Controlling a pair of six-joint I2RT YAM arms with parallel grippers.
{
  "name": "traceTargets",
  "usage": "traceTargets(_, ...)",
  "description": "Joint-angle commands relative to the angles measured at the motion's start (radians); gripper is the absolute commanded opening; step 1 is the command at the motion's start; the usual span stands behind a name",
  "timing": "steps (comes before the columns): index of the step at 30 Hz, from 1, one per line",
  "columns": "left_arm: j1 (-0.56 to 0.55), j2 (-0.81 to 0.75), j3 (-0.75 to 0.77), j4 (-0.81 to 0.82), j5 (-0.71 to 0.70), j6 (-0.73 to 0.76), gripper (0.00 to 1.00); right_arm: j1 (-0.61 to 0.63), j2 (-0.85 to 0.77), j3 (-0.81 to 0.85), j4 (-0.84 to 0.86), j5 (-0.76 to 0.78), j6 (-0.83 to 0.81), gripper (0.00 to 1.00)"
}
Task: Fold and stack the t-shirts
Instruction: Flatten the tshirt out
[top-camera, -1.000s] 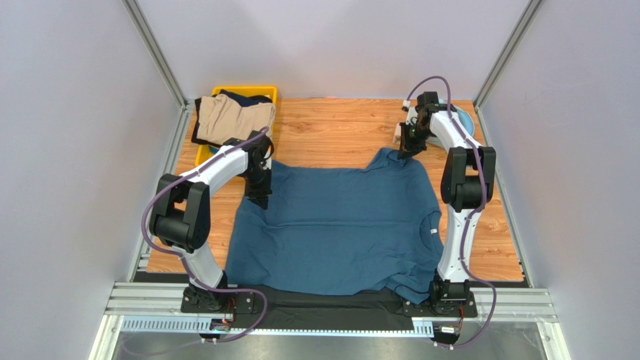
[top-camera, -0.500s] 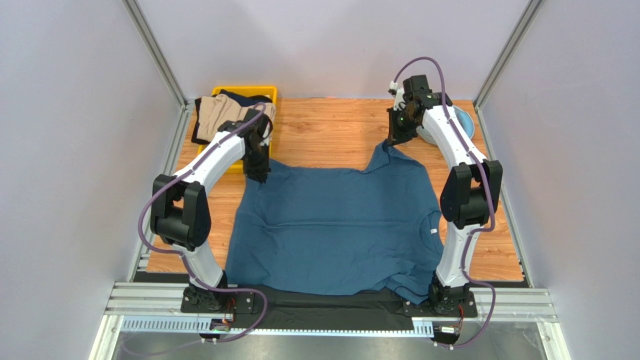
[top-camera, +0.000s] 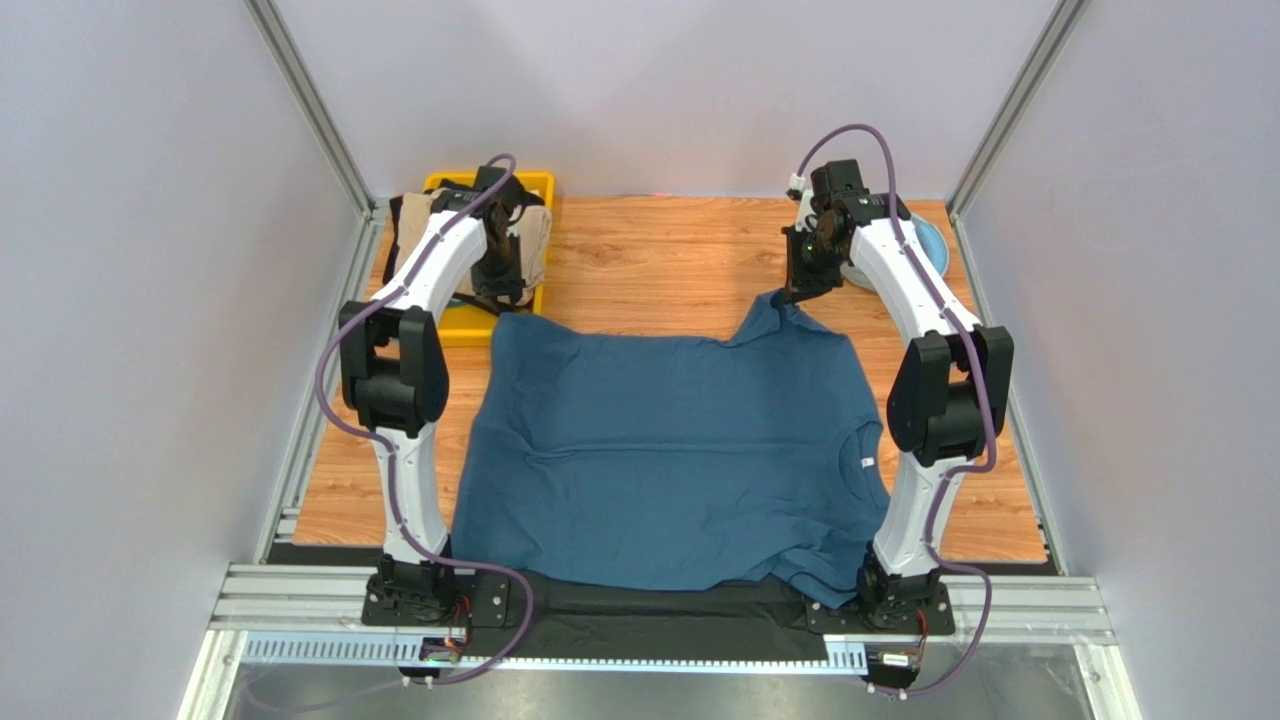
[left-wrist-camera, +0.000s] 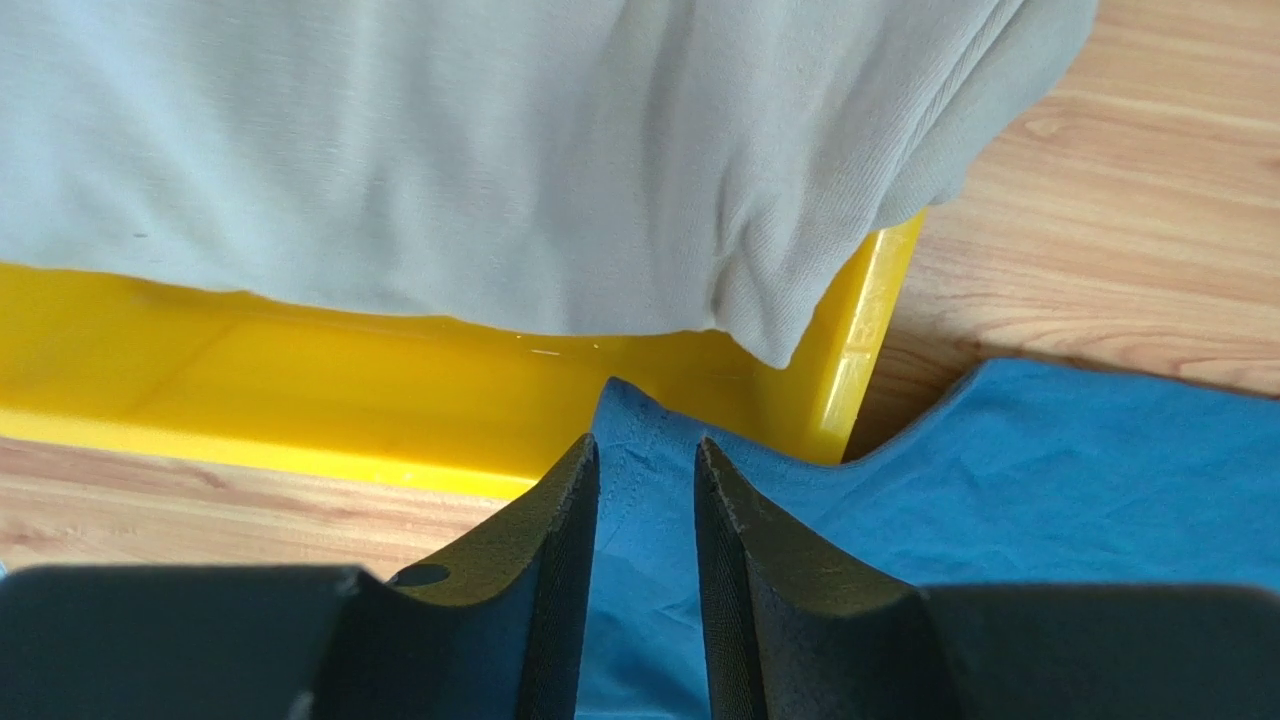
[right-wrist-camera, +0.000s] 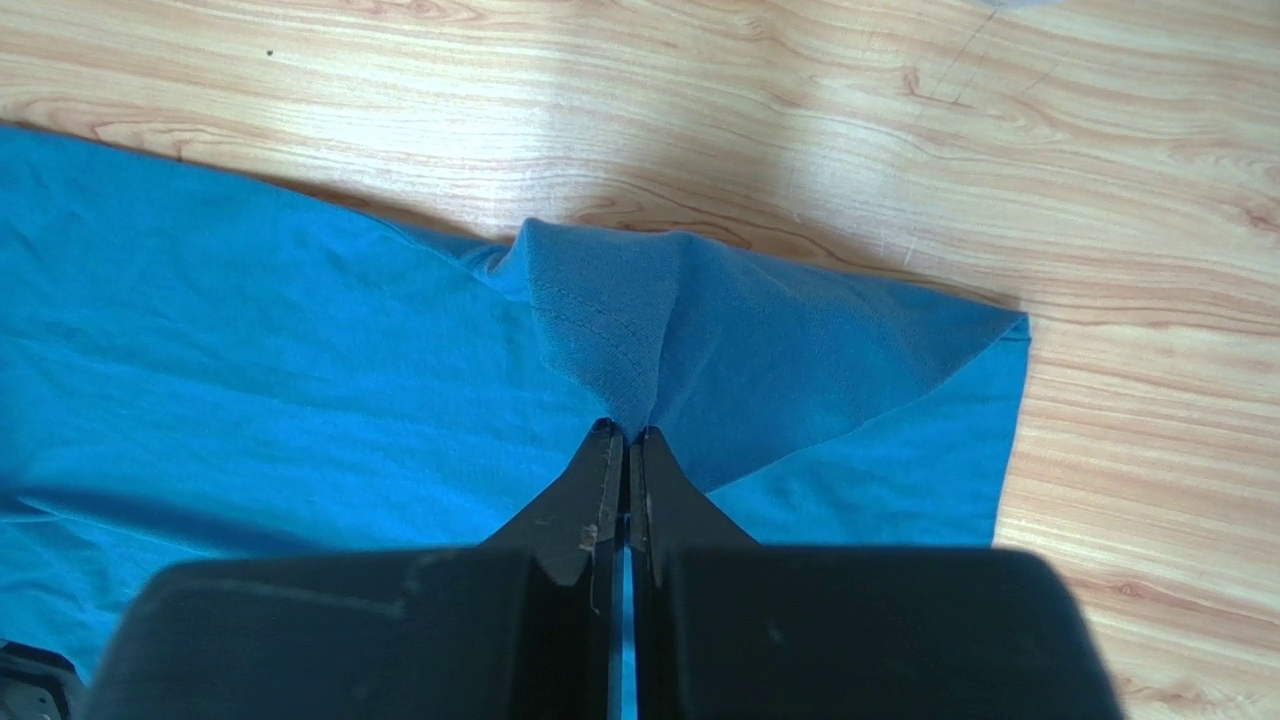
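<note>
Teal-blue cloth covers most of the wooden desk (top-camera: 661, 255): the large t-shirt (top-camera: 669, 450) lies spread flat, its near hem running over the desk's near edge onto the dark strip between the arm bases. Its far left corner touches the near wall of the yellow bin (left-wrist-camera: 301, 390), which sits in the far left corner of the desk. A tan garment (left-wrist-camera: 451, 150) is bunched in that bin and spills over its rim.

The left end effector (left-wrist-camera: 646, 450) hovers just above that corner of the shirt, beside the bin wall. Its jaws stand partly apart, with blue cloth showing through the gap and nothing gripped.

The right end effector (right-wrist-camera: 622, 435) has its jaws pressed together on a small peak of the teal shirt's far right edge, lifting it into a ridge off the wood.

Bare wood lies open along the far side between the bin and a light-blue object (top-camera: 920, 240) in the far right corner. Narrower strips of bare wood run down both sides of the shirt.
</note>
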Motion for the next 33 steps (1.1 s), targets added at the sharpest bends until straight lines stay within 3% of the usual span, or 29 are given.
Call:
traceTargets(1,0.005,0.006,0.042,-0.026,0.034,0.036,0.37,-0.002,-0.062,-0.012,0.019,0.009,0.013,0.0)
traceTargets(23,0.007,0.063,-0.042,0.037,0.062,0.052,0.39,-0.003,-0.091,-0.052,0.029,0.017,0.008,0.0)
traceTargets(27,0.007,0.066,-0.05,0.037,0.059,0.061,0.49,-0.005,-0.1,-0.064,0.029,0.021,0.01,0.0)
traceTargets(33,0.03,0.057,-0.042,0.042,0.06,0.081,0.52,-0.005,-0.105,-0.072,0.027,0.026,0.011,0.0)
